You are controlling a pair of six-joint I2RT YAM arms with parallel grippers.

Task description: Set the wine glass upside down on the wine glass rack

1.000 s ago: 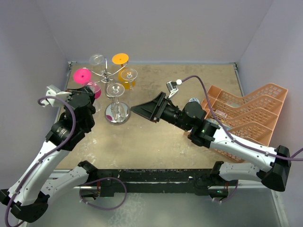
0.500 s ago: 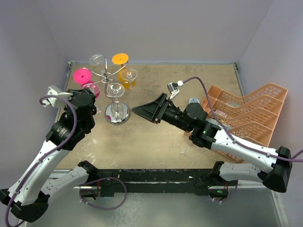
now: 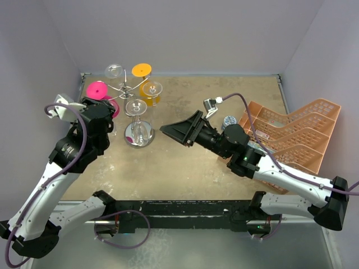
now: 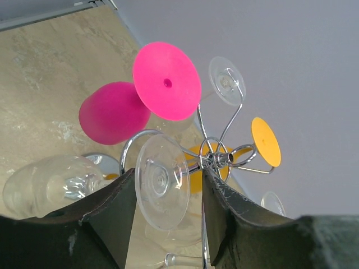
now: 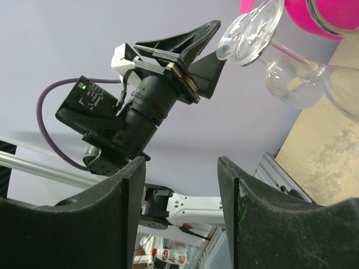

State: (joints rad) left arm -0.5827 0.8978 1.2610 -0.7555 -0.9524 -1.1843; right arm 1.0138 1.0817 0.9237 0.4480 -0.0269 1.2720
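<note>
Open and empty, the left claw [image 4: 168, 185] straddles the hung clear wine glass [image 4: 161, 197] and could knock it off the wine glass rack [image 4: 216, 159]; the right claw [image 5: 180, 165] gapes empty.

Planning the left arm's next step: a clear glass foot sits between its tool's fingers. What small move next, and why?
Probably draw the left tool straight back, jaws wide. The clear wine glass looks hung on the wine glass rack, its foot between the parted fingers; sideways motion could knock it.

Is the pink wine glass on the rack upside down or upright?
Upside down: the pink wine glass hangs on the rack, foot above bowl.
</note>
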